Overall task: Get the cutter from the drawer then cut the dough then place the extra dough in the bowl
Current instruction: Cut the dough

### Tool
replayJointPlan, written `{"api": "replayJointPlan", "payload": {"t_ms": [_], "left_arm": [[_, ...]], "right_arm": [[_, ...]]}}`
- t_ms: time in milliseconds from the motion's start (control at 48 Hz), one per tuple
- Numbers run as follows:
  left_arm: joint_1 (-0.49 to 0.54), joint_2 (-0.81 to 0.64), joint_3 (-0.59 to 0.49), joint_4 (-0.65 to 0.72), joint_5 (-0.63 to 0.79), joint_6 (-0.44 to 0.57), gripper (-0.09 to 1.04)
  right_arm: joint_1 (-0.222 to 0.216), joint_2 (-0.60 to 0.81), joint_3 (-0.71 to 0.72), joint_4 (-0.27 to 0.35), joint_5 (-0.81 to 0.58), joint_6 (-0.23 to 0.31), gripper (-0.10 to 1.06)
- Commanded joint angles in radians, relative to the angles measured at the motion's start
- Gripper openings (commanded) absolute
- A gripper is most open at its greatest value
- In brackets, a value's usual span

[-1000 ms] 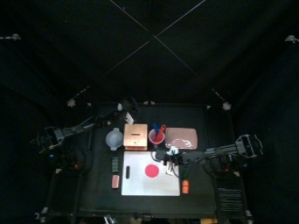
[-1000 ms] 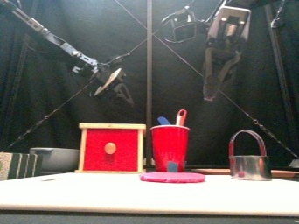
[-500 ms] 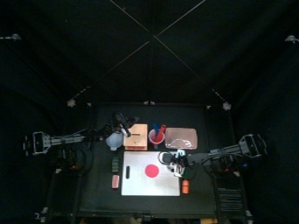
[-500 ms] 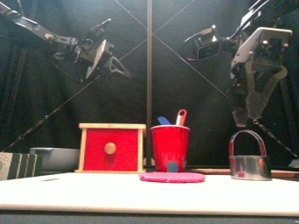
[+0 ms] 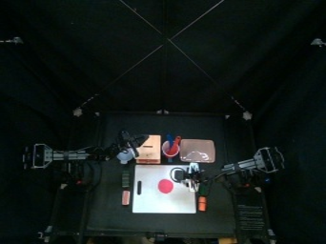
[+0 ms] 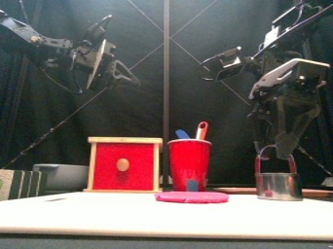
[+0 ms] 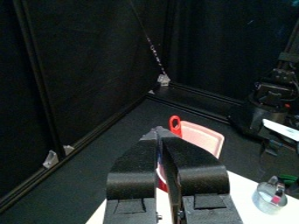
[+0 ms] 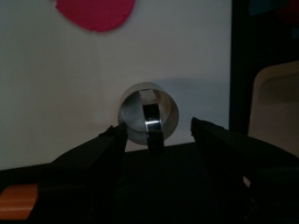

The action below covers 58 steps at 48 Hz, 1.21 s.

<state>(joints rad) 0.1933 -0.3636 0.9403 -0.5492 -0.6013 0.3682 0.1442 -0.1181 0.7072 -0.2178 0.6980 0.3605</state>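
- The white cutting board (image 8: 70,87) lies directly under the right gripper (image 8: 158,129) and is the surface it works over.
- The wooden box (image 6: 125,165) stands behind and to the left of that gripper. Its red drawer front is flush, so the fetching step looks done.
- The right gripper hangs pointing down with its jaws apart. They stand one on each side of the cutter and neither seems to touch it.
- The left gripper (image 7: 163,140) is held high over the table's left side, well apart from the work, with its jaws slightly apart. The right arm is plainly the nearer one.
- The dough (image 8: 96,10), a flat red disc on the board, lies to the right gripper's left and a little toward the table's front, clear of the cutter.
- The cutter (image 6: 276,185) stands upright on the board straight below the right gripper. Its open ring faces up at the wrist camera, so its axis is vertical.
- The cutter's wire handle arches over the ring and reaches up to the level of the jaw tips. It runs crosswise to the line along which the jaws close, so a short descent and a squeeze should catch it.
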Motion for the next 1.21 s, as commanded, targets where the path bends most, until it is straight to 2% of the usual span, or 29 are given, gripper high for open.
{"api": "replayJointPlan", "payload": {"t_ms": [21,188,354,542,729,958,1208], "left_arm": [[-0.023,-0.011,-0.009,-0.015,-0.009,-0.002,0.41],[-0.087,-0.011,0.021,-0.064,-0.011,-0.002,0.41],[-0.150,-0.011,0.044,-0.121,-0.011,-0.002,0.40],[-0.195,-0.011,0.067,-0.181,-0.011,0.000,0.40],[-0.202,-0.018,0.129,-0.199,-0.003,0.000,0.40],[-0.206,-0.063,0.167,-0.199,-0.003,-0.003,0.39],[-0.215,-0.074,0.189,-0.204,-0.002,-0.005,0.39]], "right_arm": [[-0.002,-0.009,-0.014,0.003,-0.003,-0.002,0.73],[0.008,-0.009,-0.031,0.025,0.029,0.000,0.54],[0.009,-0.008,-0.100,0.054,0.069,0.003,0.45],[0.011,0.046,-0.265,0.066,0.089,0.021,0.45],[0.002,0.175,-0.405,0.121,0.118,0.018,0.45],[0.000,0.296,-0.506,0.104,0.166,0.008,0.45],[0.000,0.334,-0.549,0.086,0.172,0.003,0.45]]}}
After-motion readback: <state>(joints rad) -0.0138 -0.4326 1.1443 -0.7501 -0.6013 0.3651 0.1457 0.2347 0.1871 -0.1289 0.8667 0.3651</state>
